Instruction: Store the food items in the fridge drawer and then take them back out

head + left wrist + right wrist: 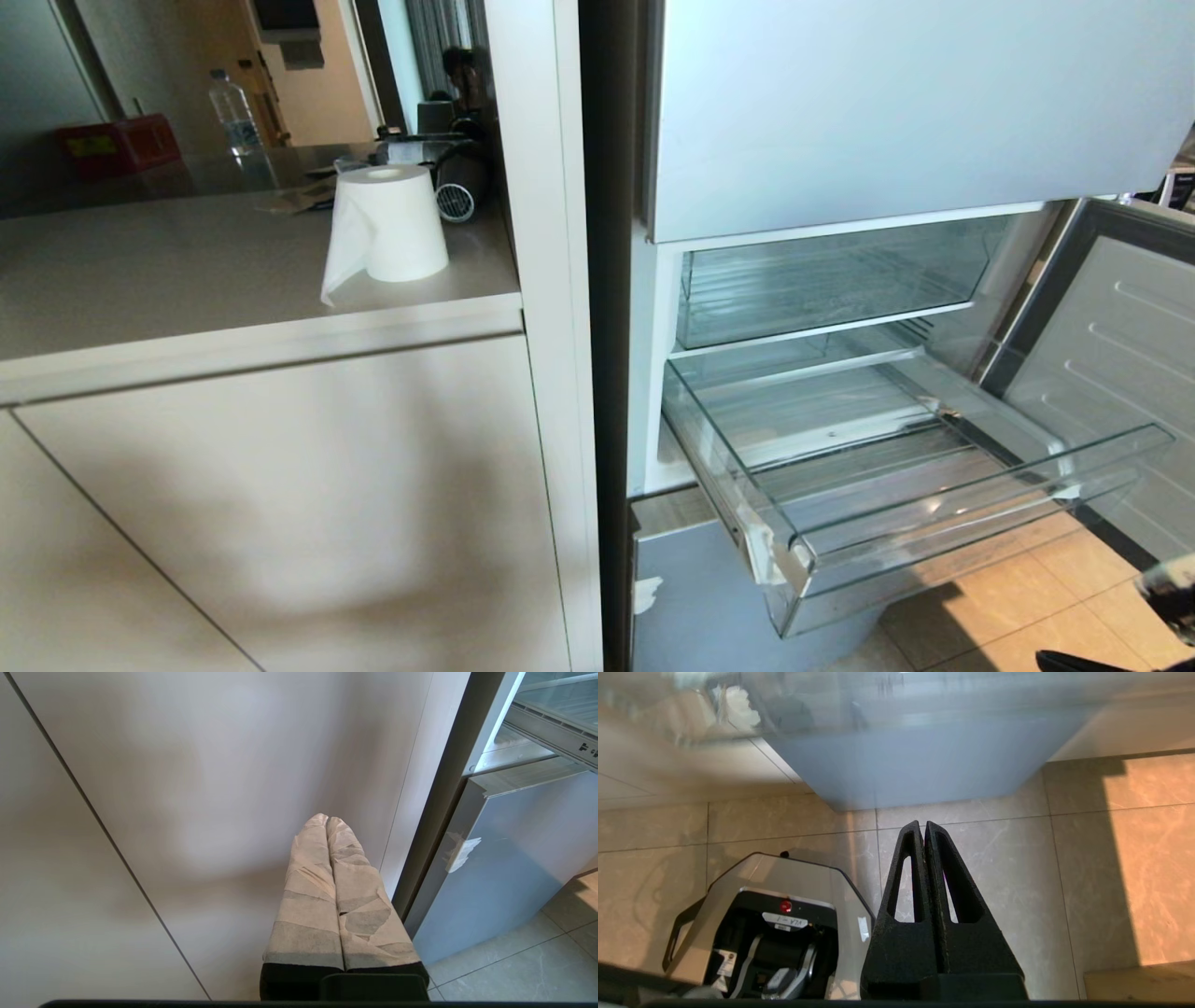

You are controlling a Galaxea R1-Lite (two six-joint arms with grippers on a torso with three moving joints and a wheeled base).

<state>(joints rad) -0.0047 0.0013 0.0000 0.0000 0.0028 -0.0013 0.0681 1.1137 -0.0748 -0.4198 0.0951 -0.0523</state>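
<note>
Two grippers on this robot and neither has hold of anything. The left gripper [327, 820], with its fingers wrapped in pale tape, is pressed fully closed and points at a plain beige cabinet door [210, 788], close to the tall trim strip beside the fridge. The right gripper [923, 826] is bare black, also closed tip to tip, and hangs over the tiled floor [1111, 858] in front of the fridge's lower blue-grey panel [915, 765]. Part of the robot's own base [775, 924] shows on the floor beside it. In the head view only a dark sliver of the right arm [1172, 597] shows at the bottom right corner.

The fridge drawer [934, 523] is pulled well out of the open fridge, a wide shallow clear tray with a ribbed floor and a thick transparent front lip, and it looks empty. Above it sits a deeper clear bin [831, 280] still pushed in under the closed upper door [915, 103]. The open door's white inner lining [1120, 373] is off to the right. No food item shows in any view, so can't tell where it is.

On the countertop [187, 271] to the left stands a white paper towel roll [392, 224] with a loose sheet hanging, and farther back a water bottle [233, 112] and a red box [117, 145].
</note>
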